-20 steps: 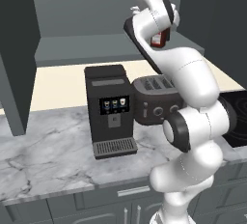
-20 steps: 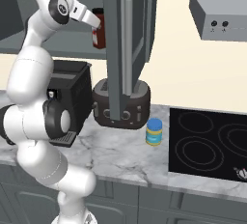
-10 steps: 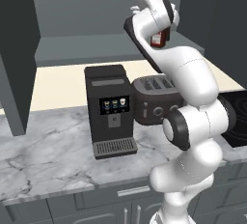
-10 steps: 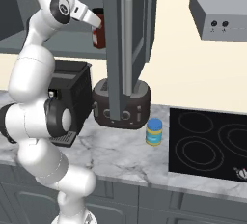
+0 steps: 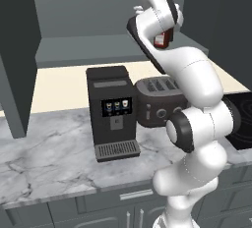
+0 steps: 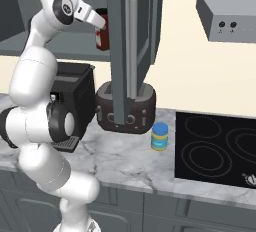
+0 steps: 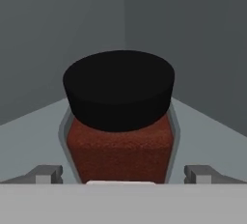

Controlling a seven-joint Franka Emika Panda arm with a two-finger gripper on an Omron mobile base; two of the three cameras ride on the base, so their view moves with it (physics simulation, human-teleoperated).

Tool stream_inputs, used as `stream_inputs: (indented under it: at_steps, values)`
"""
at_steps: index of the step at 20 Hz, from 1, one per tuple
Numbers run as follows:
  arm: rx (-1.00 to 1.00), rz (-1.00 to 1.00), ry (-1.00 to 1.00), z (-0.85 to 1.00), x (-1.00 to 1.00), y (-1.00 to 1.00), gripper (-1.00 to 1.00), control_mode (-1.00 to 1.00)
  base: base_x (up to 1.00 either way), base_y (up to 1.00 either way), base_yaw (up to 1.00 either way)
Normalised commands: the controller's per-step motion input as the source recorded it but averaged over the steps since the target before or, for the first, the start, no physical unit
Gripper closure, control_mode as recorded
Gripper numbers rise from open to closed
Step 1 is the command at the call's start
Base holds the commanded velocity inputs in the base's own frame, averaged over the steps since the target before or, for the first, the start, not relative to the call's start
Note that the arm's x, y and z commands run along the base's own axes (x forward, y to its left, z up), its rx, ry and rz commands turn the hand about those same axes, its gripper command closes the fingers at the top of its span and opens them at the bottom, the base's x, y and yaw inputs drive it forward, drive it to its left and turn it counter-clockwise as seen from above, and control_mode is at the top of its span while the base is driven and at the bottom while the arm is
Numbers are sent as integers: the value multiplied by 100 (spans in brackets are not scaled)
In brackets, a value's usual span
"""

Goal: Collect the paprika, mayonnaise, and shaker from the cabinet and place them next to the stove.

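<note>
The paprika, a dark-red bottle with a black cap, stands on the shelf inside the open cabinet. My gripper is open, with one fingertip on each side of the bottle's body and small gaps showing. From the right base view my gripper hangs just above and in front of the paprika. The paprika peeks out beside my wrist in the left base view. The mayonnaise stands on the counter just left of the stove. The shaker is out of view.
The cabinet door hangs open with its long bar handle, right of my hand. Below the shelf stand a black coffee machine and a dark toaster. A grey range hood sits above the stove.
</note>
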Motion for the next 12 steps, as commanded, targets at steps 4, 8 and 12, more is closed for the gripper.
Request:
stream_inputs:
  at_steps: [4,8,12]
  values:
    - [0,0,0,0,4,0,-100,-100,0,0,0]
    - [0,0,0,0,10,0,-100,-100,0,0,0]
    - [0,0,0,0,6,0,-100,-100,0,0,0]
